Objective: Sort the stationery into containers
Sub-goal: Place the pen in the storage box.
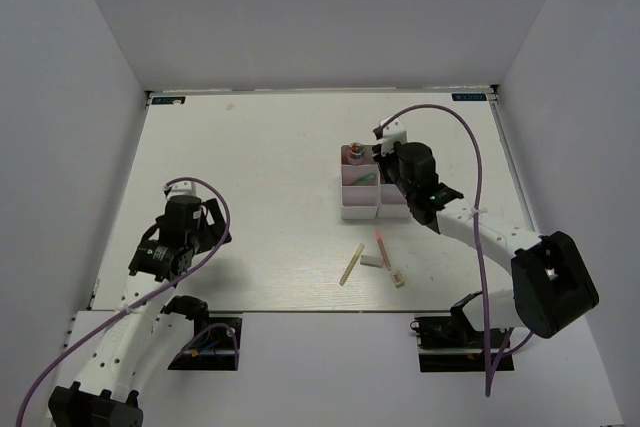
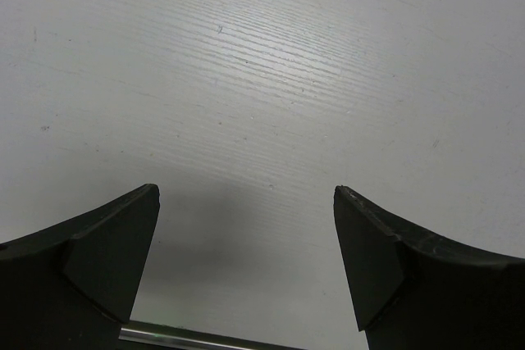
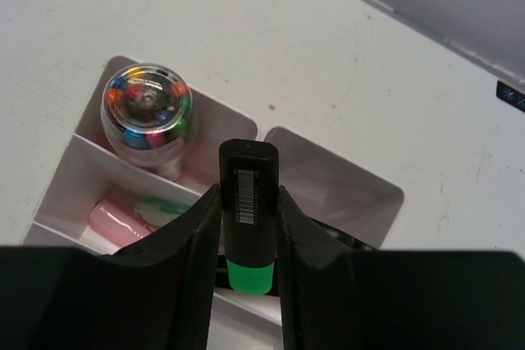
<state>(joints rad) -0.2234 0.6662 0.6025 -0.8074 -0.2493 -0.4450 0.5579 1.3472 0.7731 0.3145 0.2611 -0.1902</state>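
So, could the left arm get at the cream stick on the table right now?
Probably yes. The left gripper is open and empty, only bare table lies between it and the cream stick, and the right gripper is off over the bins holding a marker.

Plain white walls [image 1: 320, 7] enclose a pale, faintly wood-grained desk [image 1: 250, 167] on three sides; the light is soft and even.
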